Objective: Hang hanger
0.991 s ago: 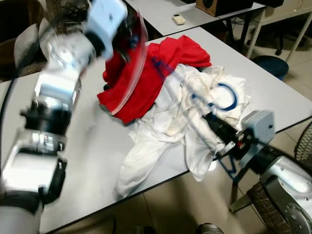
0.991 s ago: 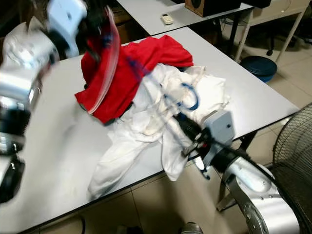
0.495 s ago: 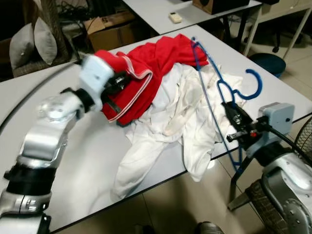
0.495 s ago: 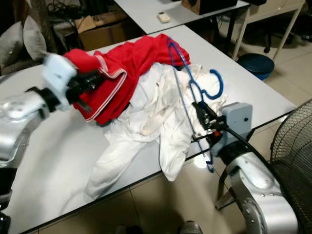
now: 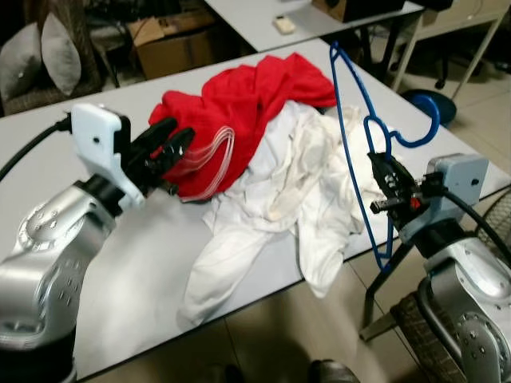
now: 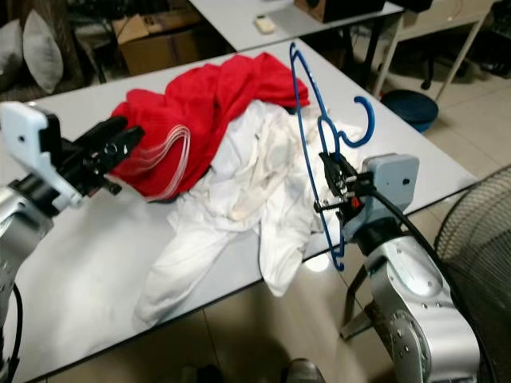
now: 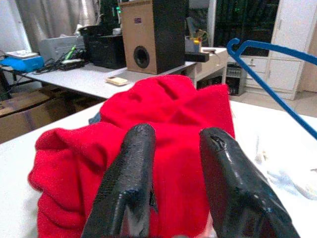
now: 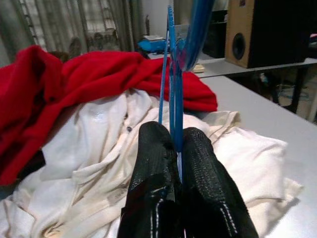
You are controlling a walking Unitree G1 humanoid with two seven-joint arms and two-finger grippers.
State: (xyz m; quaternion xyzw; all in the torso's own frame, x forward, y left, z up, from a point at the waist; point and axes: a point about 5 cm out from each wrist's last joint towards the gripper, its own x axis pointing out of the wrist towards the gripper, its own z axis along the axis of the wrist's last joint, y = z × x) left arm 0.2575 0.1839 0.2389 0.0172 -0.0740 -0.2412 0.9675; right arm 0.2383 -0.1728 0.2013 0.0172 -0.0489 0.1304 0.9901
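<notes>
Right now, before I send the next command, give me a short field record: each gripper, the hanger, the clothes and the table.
left gripper: open, at the near edge of the red garment, holding nothing
right gripper: shut on the blue hanger
blue hanger: upright, lifted off the pile, hook pointing to the robot's right
white garment: crumpled beside the red one, part draped over the table edge
table: grey, carrying both garments
</notes>
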